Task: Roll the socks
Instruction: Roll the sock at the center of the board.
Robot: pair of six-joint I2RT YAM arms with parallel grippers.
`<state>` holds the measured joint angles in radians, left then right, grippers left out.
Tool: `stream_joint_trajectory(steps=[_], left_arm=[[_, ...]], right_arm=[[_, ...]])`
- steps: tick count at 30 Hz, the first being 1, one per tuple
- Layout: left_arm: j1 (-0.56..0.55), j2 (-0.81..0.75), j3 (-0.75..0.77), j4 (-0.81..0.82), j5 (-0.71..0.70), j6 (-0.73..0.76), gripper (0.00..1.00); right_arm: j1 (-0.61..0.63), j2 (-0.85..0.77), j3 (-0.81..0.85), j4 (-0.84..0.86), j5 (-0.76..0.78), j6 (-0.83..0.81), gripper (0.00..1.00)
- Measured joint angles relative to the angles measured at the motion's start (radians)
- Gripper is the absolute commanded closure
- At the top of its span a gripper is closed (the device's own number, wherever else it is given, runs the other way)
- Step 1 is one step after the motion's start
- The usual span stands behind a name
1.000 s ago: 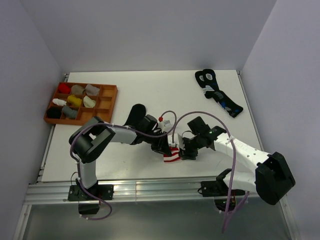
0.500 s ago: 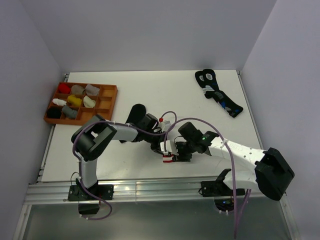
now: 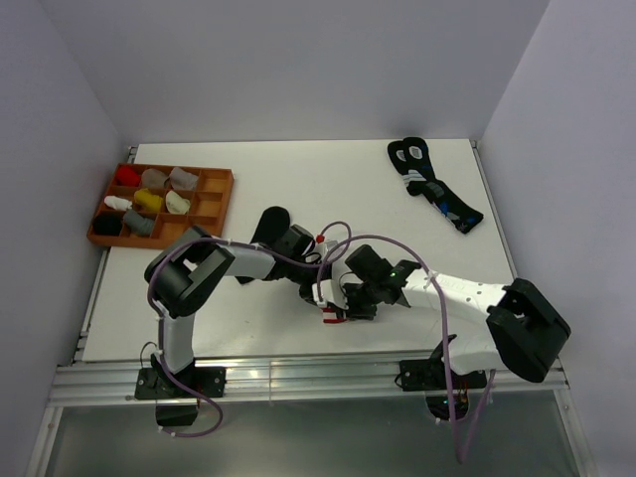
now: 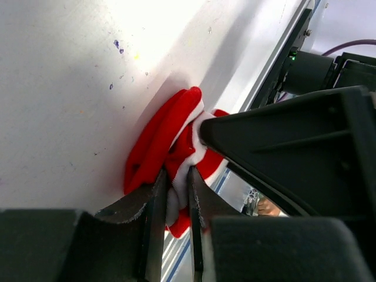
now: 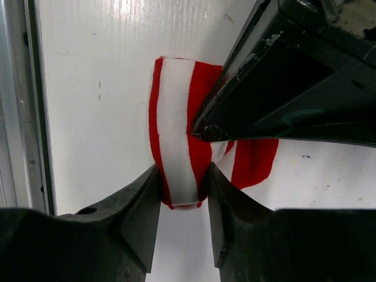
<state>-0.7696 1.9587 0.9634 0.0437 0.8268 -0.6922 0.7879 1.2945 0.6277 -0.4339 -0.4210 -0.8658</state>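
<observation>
At six o'clock on the worktop (image 3: 298, 189), left fingers (image 4: 154, 211) pinch the red-and-white striped sock (image 5: 176, 147) while right fingers (image 5: 138, 205) clasp its roll, apparently to stop unravelling.

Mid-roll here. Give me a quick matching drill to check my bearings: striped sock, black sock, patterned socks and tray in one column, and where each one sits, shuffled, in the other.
Things
1. striped sock
2. black sock
3. patterned socks
4. tray

Places
A. far right of the table, lying flat
B. far left, small bundles in its compartments
C. near the front edge, pinched by the left gripper and the right gripper
D. mid-table, next to the left arm

Pairs: 1-C, 2-D, 3-A, 4-B
</observation>
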Motion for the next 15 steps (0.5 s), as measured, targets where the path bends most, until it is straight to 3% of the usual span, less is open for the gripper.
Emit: stream_joint_trajectory(steps=[1,5,15], left_arm=[[0.0,0.0,0.0,0.001,0.0,-0.001,0.97],[0.005,-0.002,-0.029,0.055,0.007,-0.028,0.88],[0.002,-0.113,-0.22,0.299,-0.135,-0.189,0.65]], right_arm=[[0.0,0.016,0.003,0.002,0.0,0.008,0.67],[0.0,0.062,0.035,-0.01,0.002,0.038,0.75],[-0.038,0.13,0.103,-0.067,-0.054,0.072,0.79]])
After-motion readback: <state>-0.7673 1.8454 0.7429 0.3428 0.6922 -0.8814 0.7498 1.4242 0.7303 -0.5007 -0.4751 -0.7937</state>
